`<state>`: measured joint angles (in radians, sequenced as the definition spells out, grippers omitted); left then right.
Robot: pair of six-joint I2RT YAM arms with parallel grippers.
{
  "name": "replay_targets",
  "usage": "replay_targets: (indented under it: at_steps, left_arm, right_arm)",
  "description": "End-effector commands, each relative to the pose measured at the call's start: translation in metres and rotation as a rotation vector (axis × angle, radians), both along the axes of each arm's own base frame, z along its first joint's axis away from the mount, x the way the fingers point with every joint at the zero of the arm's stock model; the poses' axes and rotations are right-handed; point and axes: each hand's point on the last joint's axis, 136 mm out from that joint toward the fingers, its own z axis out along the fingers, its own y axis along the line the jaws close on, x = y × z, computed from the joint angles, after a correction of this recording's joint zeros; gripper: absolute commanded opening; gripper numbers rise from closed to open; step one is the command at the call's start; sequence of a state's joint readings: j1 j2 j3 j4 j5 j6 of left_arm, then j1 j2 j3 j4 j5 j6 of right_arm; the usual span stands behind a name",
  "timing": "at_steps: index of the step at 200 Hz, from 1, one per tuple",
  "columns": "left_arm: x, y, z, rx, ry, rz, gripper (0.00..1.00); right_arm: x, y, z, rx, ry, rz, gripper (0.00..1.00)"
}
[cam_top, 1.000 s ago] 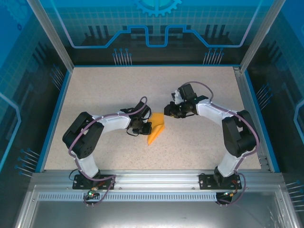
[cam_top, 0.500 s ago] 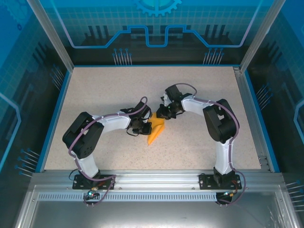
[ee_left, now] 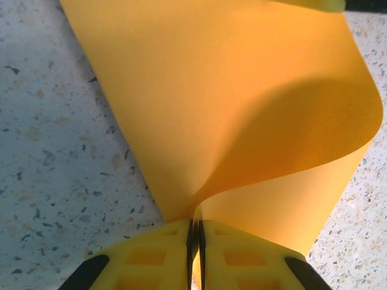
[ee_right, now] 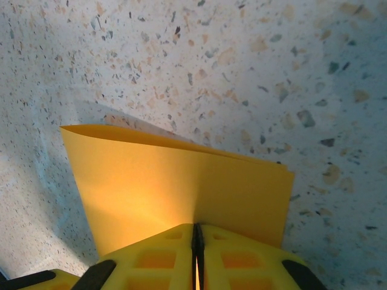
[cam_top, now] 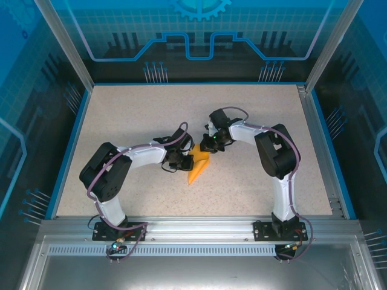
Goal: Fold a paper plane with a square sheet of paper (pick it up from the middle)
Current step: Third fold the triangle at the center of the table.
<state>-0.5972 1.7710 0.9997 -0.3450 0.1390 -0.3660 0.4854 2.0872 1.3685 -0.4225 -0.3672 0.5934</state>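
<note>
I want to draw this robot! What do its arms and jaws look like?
The left arm and right arm have white links between chunky black joints, with thin purplish cables looping along them. The jaws are bright yellow plastic with square pockets.

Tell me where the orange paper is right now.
In the top view the folded orange-yellow paper sits central on the table, pinched by the left pincer on its left side and the right pincer at its far end.

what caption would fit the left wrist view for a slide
Left gripper shut on a curling fold of orange-yellow paper over the speckled table.
</note>
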Motion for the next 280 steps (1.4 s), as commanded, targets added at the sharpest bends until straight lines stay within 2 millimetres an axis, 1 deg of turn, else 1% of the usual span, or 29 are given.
replay_targets:
  at_steps: [1,70,105,135,198,209,220,236,248,259,267,269,280]
  left_arm:
    - [0.004,-0.005,0.018,-0.035,-0.023,-0.021,0.14]
    - [0.001,-0.008,0.007,-0.04,0.0,-0.031,0.14]
    - [-0.003,0.002,-0.006,0.013,0.025,-0.01,0.14]
    - [-0.004,0.005,-0.014,0.03,0.041,-0.007,0.14]
    - [-0.003,0.006,-0.019,0.049,0.039,-0.017,0.13]
    - [-0.003,0.006,-0.019,0.05,0.037,-0.022,0.13]
    - [-0.003,0.006,-0.019,0.051,0.037,-0.025,0.13]
    - [-0.003,0.006,-0.019,0.048,0.036,-0.027,0.13]
    - [-0.003,0.005,-0.019,0.045,0.035,-0.03,0.12]
    - [-0.002,0.004,-0.019,0.043,0.035,-0.03,0.12]
    - [-0.002,0.004,-0.019,0.04,0.036,-0.031,0.12]
    - [-0.002,0.004,-0.019,0.039,0.036,-0.032,0.12]
    - [-0.001,0.003,-0.018,0.037,0.031,-0.034,0.12]
  right_arm:
    - [-0.014,-0.011,-0.027,-0.078,0.071,0.009,0.11]
    - [-0.015,-0.013,-0.029,-0.082,0.079,0.005,0.11]
    - [-0.017,-0.014,-0.03,-0.084,0.084,0.001,0.11]
    - [-0.017,-0.014,-0.029,-0.083,0.081,0.003,0.11]
    - [-0.017,-0.014,-0.024,-0.076,0.078,-0.001,0.12]
    - [-0.015,-0.012,-0.017,-0.058,0.065,-0.002,0.12]
    - [-0.01,-0.011,-0.005,-0.037,0.04,-0.008,0.12]
    - [0.0,-0.015,0.021,0.008,-0.014,-0.04,0.14]
    - [0.006,-0.022,0.043,0.051,-0.064,-0.08,0.14]
    - [0.011,-0.034,0.063,0.081,-0.119,-0.125,0.14]
    - [0.009,-0.042,0.073,0.097,-0.15,-0.149,0.14]
    - [0.01,-0.043,0.078,0.105,-0.166,-0.154,0.14]
    - [0.005,-0.054,0.089,0.115,-0.208,-0.183,0.14]
